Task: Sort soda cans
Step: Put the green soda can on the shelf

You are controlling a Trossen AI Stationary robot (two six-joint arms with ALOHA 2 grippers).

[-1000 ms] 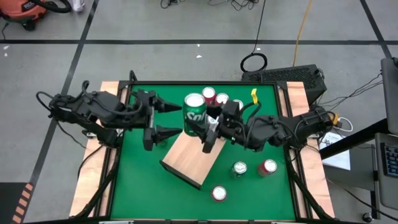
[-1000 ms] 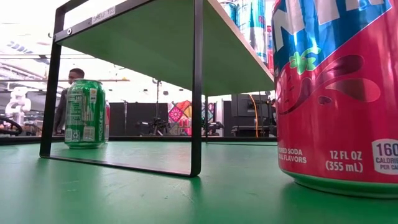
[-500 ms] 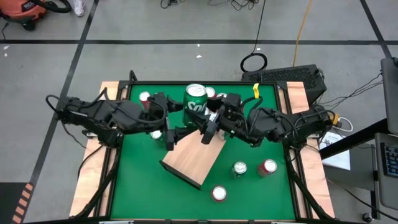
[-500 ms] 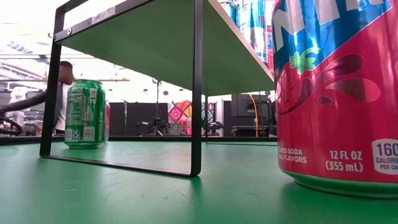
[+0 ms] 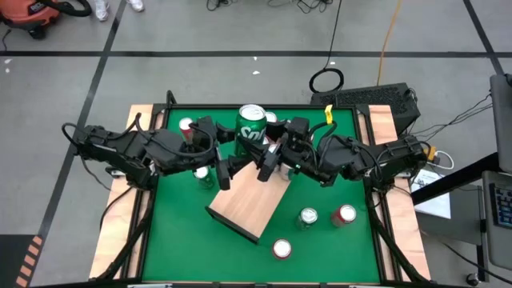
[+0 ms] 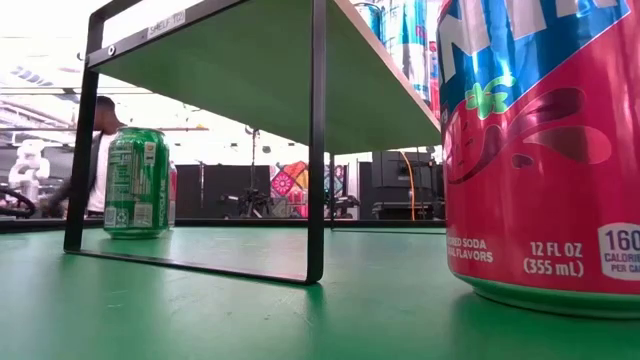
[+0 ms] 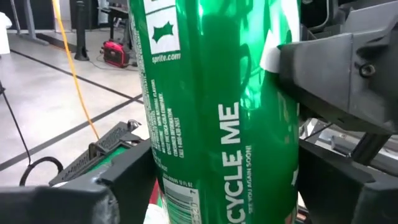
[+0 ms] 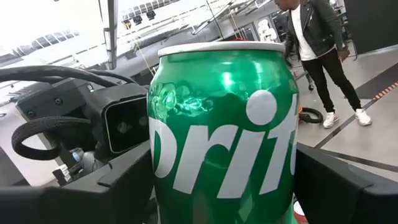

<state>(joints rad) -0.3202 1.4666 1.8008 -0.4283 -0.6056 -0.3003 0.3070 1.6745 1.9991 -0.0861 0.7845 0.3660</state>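
Green can: one, upright, lifted above the far middle of the worktop, over the board's far end
Right pincer: clamped on the green can, one finger on each side of its body
Left pincer: reaches the same can from the opposite side; gripping or only flanking, cannot tell
Cans counted from above: seven sure
- held: one green
- far left: one red-rimmed top, near the worktop's far edge
- under the left arm: one, partly hidden, colour unsure
- far middle: one red top just behind the held can; more may sit under the right arm
- near right: three, well apart: one green, one red, one red nearest the front edge
Board: one, light wood, set diagonally mid-worktop; the low view shows it raised on a thin black frame
Open room: bare green on the near-left quarter and along the left edge; right side tighter, with cans close to the rim
Low view: red can fills the right foreground; green can stands beyond the frame
Background: one person walking in the room
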